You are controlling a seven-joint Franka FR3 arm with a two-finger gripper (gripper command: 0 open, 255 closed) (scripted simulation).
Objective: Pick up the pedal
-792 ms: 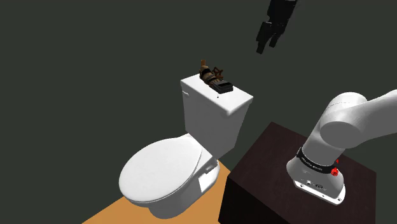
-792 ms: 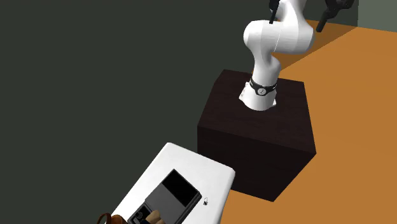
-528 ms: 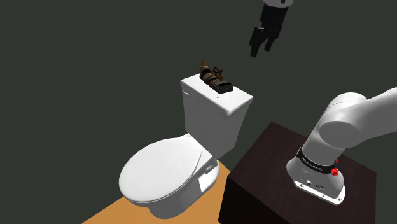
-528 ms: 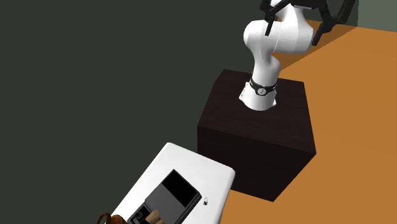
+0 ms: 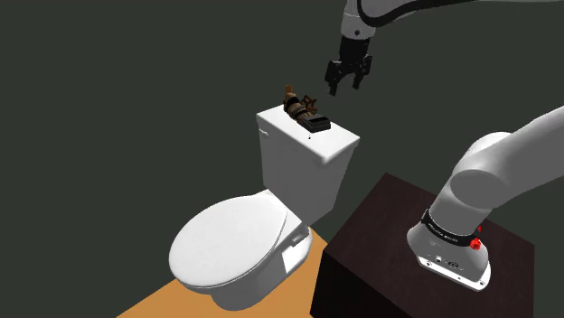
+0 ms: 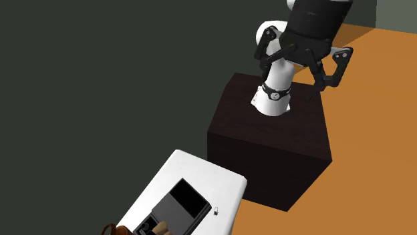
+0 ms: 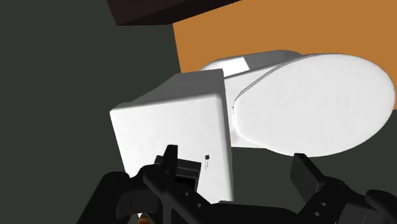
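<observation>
One dark brown box stand sits nearest in the shoulder view, with the white arm's base mounted on top. Past the stand, toward the shoulder view's left, a white toilet with its lid down rests on an orange-brown floor. Behind the bowl rises the white rectangular tank. The brown-and-black pedal lies on the tank's flat top, untouched. The all-black two-finger gripper hangs in the air above the tank, up and toward the shoulder view's right of the pedal and apart from it, pointing downward. Its fingers stand spread wide with nothing between them; the wrist view looks past them onto the tank top and toilet lid. Farthest back is a dark grey-green wall.
</observation>
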